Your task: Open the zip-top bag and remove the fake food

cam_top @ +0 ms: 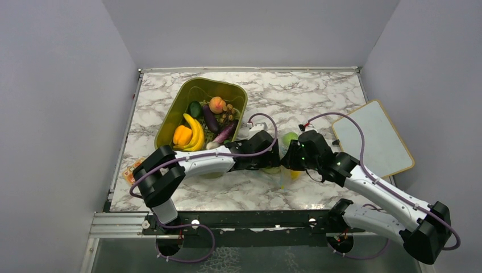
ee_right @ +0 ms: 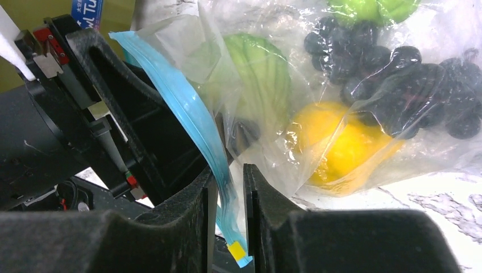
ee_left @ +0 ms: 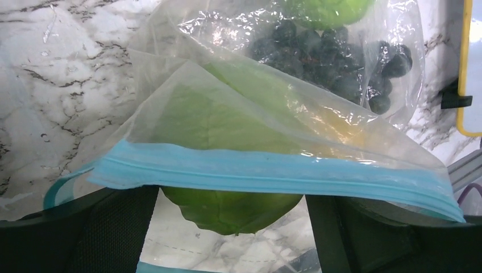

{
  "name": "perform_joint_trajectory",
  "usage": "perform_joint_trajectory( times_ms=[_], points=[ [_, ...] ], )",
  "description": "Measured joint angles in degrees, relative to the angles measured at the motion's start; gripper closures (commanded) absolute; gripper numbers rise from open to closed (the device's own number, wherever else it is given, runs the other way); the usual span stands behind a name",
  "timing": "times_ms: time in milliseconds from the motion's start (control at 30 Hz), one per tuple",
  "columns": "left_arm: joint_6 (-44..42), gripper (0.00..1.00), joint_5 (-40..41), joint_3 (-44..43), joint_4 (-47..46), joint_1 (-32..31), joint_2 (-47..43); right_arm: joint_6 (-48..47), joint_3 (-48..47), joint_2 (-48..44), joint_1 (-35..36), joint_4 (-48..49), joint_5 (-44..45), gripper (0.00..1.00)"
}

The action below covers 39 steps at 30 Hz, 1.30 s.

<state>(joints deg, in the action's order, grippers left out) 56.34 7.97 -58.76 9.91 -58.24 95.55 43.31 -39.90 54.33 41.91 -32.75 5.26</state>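
On worktop (cam_top: 318, 96) centre: zip-top bag (ee_left: 170, 74), fake food (ee_right: 335, 142) sat inside.
Left fingers (ee_left: 85, 239): were wide apart at mouth, likely to catch a lip.
Right fingers (ee_right: 182, 227): stood narrowly apart around zipper strip (ee_right: 193, 119), unclamped.

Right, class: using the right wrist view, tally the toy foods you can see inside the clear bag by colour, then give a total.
green pieces: 2
yellow fruit: 1
dark purple grape bunch: 1
Total: 4 visible; anything hidden behind these cannot be counted.
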Motion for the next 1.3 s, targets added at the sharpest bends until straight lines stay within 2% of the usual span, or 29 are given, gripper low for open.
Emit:
perform_joint_trajectory(
  times_ms=[167, 333, 400, 500, 533, 600, 633, 800, 867, 1067, 1300],
  points=[
    [1.1, 0.35, 0.8, -0.5, -0.2, 0.0, 0.5, 0.0, 0.0, 0.0, 0.0, -0.4, 0.2, 0.71],
    [1.5, 0.52, 1.4, -0.1, -0.5, 0.0, 0.5, -0.1, -2.1, 0.0, 0.0, -3.5, 1.1, 0.67],
    [1.6, 0.57, 1.6, 0.2, -0.8, 0.0, 0.3, -0.3, -3.1, 0.0, 0.0, -3.9, 1.5, 0.69],
    [1.5, 0.60, 1.6, 0.8, -0.9, 0.0, -0.3, -0.5, -3.8, 0.0, 0.0, -3.9, 1.9, 0.79],
    [1.4, 0.56, 1.5, 1.2, -1.1, 0.0, -0.5, -0.7, -3.8, 0.0, 0.0, -3.9, 2.0, 0.81],
    [0.9, 0.27, 1.5, 1.7, -1.1, 0.0, -1.1, -0.9, -3.8, 0.1, 0.0, -3.8, 2.2, 0.85],
    [0.7, 0.20, 1.5, 1.9, -1.1, 0.0, -1.3, -1.1, -3.8, 0.2, 0.0, -3.8, 2.4, 0.87],
    [0.2, 0.04, 2.0, 2.0, 0.0, 0.0, -1.5, -1.9, -4.0, 1.5, 0.0, -3.6, 2.6, 0.96],
    [0.3, 0.01, 2.2, 2.0, 0.0, -0.1, -1.5, -2.1, -4.0, 2.2, 0.0, -3.3, 2.6, 0.97],
    [1.0, 0.01, 3.3, 2.0, -0.9, 0.0, -1.5, -2.6, -4.0, 3.0, 0.0, -3.2, 2.6, 0.97],
    [7.6, 0.02, 4.5, 3.6, -4.4, 1.7, -1.5, -2.6, -4.0, 2.7, 0.0, -3.0, 2.5, 0.97]
  ],
)
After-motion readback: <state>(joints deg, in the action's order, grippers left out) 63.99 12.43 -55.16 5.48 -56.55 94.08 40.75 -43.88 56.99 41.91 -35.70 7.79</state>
